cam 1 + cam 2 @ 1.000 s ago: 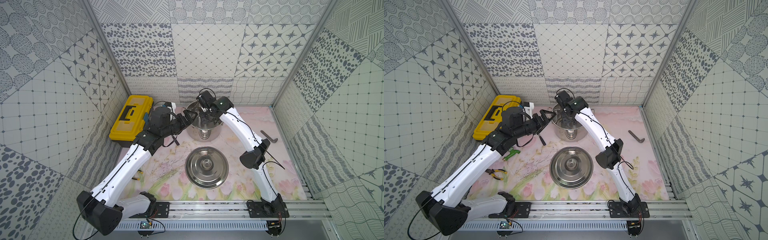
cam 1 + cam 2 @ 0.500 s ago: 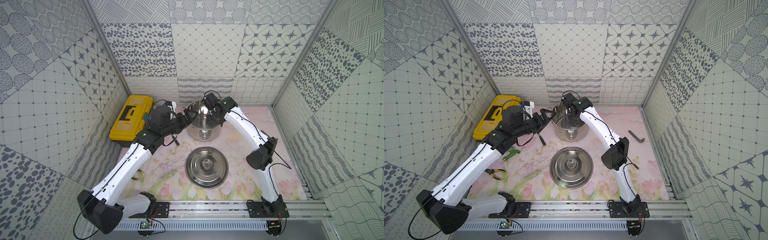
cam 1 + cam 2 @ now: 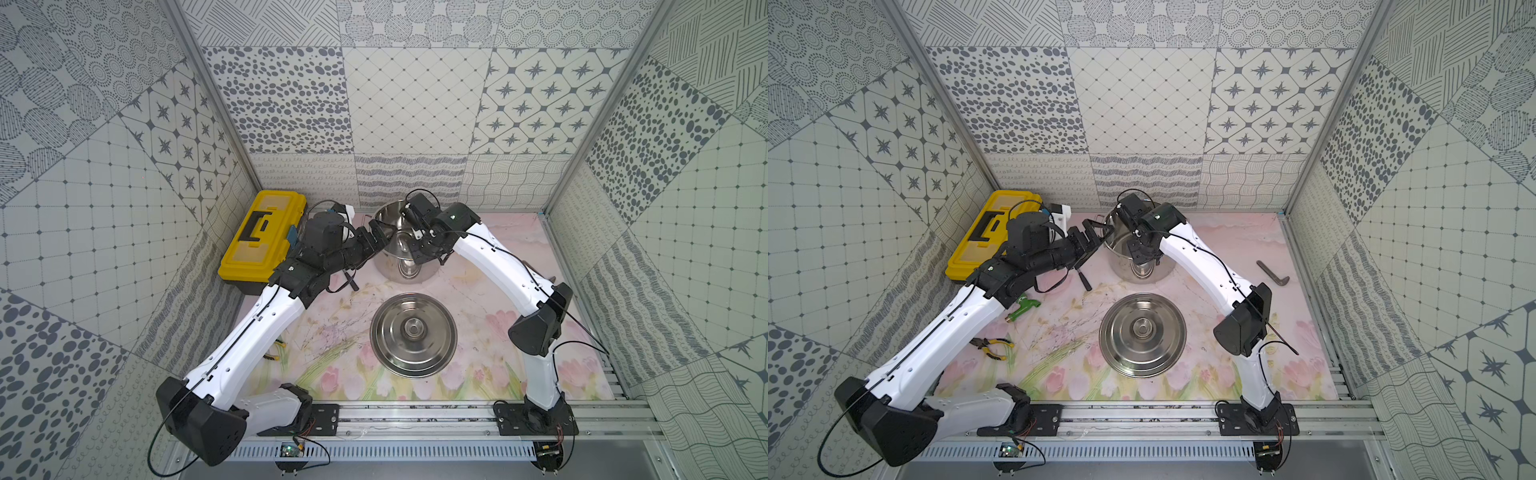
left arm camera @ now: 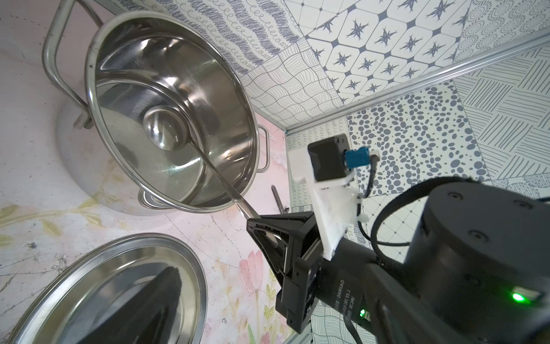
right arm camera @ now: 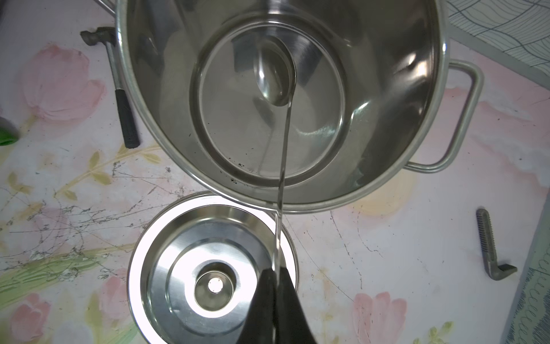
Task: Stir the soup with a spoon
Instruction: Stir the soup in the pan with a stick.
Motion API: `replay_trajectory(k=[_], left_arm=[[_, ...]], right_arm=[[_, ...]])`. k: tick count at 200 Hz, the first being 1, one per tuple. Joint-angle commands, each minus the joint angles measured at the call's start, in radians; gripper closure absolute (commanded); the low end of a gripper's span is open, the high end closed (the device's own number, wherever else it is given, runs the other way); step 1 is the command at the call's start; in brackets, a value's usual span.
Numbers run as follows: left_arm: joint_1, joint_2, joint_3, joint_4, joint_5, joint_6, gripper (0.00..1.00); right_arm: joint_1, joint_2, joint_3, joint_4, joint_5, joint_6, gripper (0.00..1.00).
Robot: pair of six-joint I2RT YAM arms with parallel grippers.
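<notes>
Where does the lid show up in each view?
In a top view: lid mid-mat, before the pot.
In a top view: lid, same spot, pot behind.
Left wrist: lid beside pot, partly cut off.
Right wrist: lid beside pot, ladle handle crossing it.
Shared landmark: the pot.

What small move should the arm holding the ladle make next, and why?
Probably sweep the ladle in a small circle inside the pot: the right gripper is shut on its handle, and its bowl sits low in the pot, near the bottom.
</notes>
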Motion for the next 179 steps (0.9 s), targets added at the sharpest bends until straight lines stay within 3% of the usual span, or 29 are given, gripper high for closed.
replay_trajectory(k=[1, 53, 74, 131, 179], left_arm=[[-0.014, 0.0, 0.016, 0.009, -0.013, 0.019, 0.01], [-0.021, -0.011, 0.024, -0.008, -0.027, 0.024, 0.01], [-0.022, -0.019, 0.023, -0.017, -0.034, 0.033, 0.01], [-0.022, -0.023, 0.025, -0.025, -0.033, 0.041, 0.01], [-0.022, -0.02, 0.024, -0.016, -0.031, 0.044, 0.01]], right_arm=[[0.001, 0.057, 0.096, 0.045, -0.01, 0.016, 1.0], [-0.036, 0.217, 0.409, -0.065, 0.042, -0.032, 1.0], [-0.076, 0.24, 0.46, -0.09, 0.05, -0.046, 1.0], [-0.158, 0.145, 0.323, -0.086, 0.071, -0.101, 1.0], [-0.161, -0.006, 0.067, -0.016, 0.036, -0.129, 1.0]])
